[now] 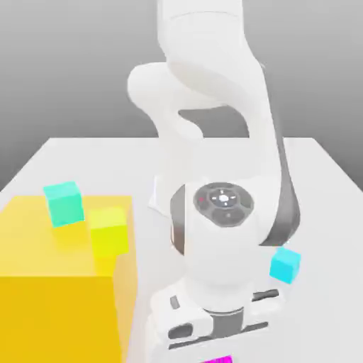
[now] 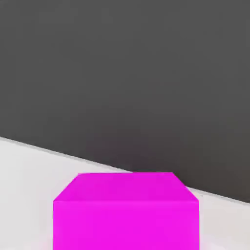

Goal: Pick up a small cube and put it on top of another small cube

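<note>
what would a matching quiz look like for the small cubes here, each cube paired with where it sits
Things:
1. small magenta cube
2. small cyan cube
3. small teal cube
4. small yellow-green cube

Places:
A. on the big yellow block, nearer its far edge
B. on the white table, exterior view's right of the arm
C. directly under the hand
D. on the big yellow block, nearer its right edge

Pairs: 1-C, 2-B, 3-A, 4-D

A big yellow block (image 1: pixel 60 283) fills the near corner of the white table (image 1: pixel 92 152) at the exterior view's left. A teal cube (image 1: pixel 64 203) sits on the block's top toward its far edge. A yellow-green cube (image 1: pixel 109 230) stands just beside it, nearer the block's edge on the exterior view's right. Behind the table the background is plain grey.
</note>
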Controlling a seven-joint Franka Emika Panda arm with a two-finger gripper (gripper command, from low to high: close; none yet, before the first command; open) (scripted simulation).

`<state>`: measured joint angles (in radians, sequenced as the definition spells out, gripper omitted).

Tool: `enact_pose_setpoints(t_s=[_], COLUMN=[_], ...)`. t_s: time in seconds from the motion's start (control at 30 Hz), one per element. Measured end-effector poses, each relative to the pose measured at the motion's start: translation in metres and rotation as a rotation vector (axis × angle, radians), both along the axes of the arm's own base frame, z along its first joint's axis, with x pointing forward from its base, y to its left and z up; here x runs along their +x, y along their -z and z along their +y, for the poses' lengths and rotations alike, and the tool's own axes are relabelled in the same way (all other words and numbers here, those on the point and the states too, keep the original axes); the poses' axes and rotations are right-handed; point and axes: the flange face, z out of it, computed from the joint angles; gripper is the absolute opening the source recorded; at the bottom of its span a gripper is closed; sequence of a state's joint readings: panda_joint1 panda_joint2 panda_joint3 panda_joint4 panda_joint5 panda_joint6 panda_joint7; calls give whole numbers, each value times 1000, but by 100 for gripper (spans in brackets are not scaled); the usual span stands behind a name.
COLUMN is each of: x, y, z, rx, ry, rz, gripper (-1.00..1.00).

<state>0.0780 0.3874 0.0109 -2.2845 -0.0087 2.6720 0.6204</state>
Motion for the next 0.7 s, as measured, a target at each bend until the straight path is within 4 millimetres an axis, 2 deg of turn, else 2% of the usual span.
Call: enact_pose_setpoints(t_s=[0.07,0.2,0.27,0.3,0.4,0.53,0.6,0.7], x=[-16,-70,-103,-122,-180,-236,-244,-245], y=[-17,-40,-48,-52,-59,-61,-49,-23], z=[25,89,116,134,171,173,174,173], rx=[16,45,50,50,40,9,1,-3], ry=[3,8,8,-7,-33,17,24,29], rz=[2,9,13,15,17,4,-1,-4], gripper=[-100,-100,-100,-100,-100,-100,-100,-100])
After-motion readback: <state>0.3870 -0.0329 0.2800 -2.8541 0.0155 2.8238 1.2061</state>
